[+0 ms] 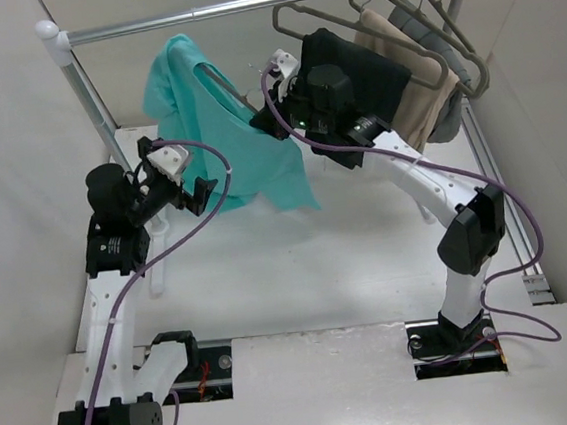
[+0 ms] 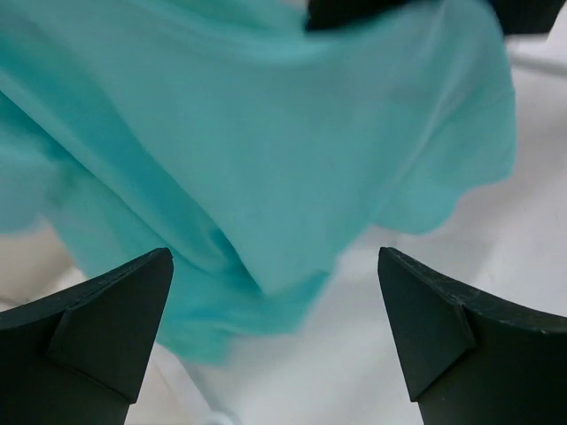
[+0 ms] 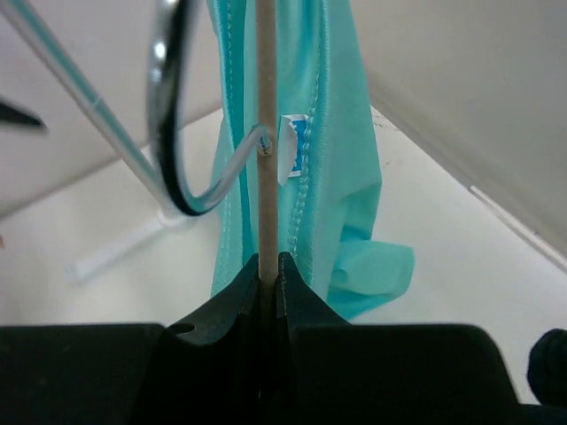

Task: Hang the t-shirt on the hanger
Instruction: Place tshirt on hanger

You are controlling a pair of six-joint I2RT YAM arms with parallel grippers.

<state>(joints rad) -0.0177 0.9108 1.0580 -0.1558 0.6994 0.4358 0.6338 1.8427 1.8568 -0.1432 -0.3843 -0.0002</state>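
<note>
The teal t-shirt hangs draped over the grey-taupe hanger, which is held up in the air left of the clothes on the rail. My right gripper is shut on the hanger's edge. In the right wrist view the hanger shows edge-on as a thin bar between my closed fingertips, with its silver hook to the left and the t-shirt with its white neck label around it. My left gripper is open and empty just below the shirt's lower left edge; its fingers stand wide apart.
A silver rail runs across the back on a white post. At its right end hang a black garment, a tan garment, a grey garment and empty hangers. White walls close in both sides.
</note>
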